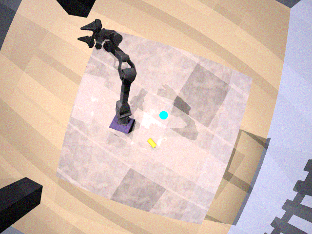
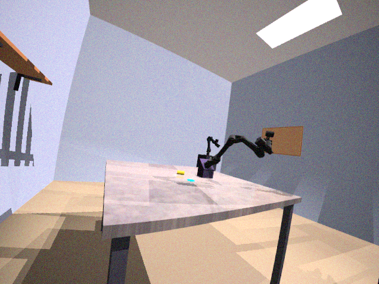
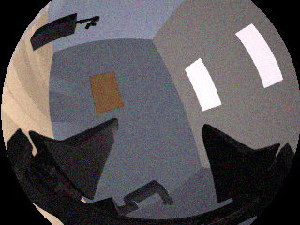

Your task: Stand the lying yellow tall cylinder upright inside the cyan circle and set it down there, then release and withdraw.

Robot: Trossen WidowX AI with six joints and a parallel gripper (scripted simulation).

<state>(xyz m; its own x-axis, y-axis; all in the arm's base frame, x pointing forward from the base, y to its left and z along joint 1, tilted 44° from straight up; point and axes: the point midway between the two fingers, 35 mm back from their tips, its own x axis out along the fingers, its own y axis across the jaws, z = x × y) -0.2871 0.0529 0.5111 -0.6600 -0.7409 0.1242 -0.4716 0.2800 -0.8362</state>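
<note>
The yellow cylinder (image 1: 151,142) (image 2: 180,172) lies on its side on the table (image 1: 156,201) (image 2: 183,221), just below centre in the top view, well apart from the cyan circle (image 1: 163,115) (image 2: 190,180). Your gripper (image 1: 79,33) (image 3: 161,127) stands with fingers apart, holding nothing, at upper left there. You appear to have every step outstanding: grasp, uprighting, placement, release, withdrawal.

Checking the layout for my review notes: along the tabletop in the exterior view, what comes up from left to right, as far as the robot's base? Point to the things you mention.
Yellow cylinder (image 1: 151,142) (image 2: 180,172), lying on its side → cyan circle (image 1: 163,115) (image 2: 190,180) → purple base (image 1: 113,126) (image 2: 201,172) of the arm.
</note>
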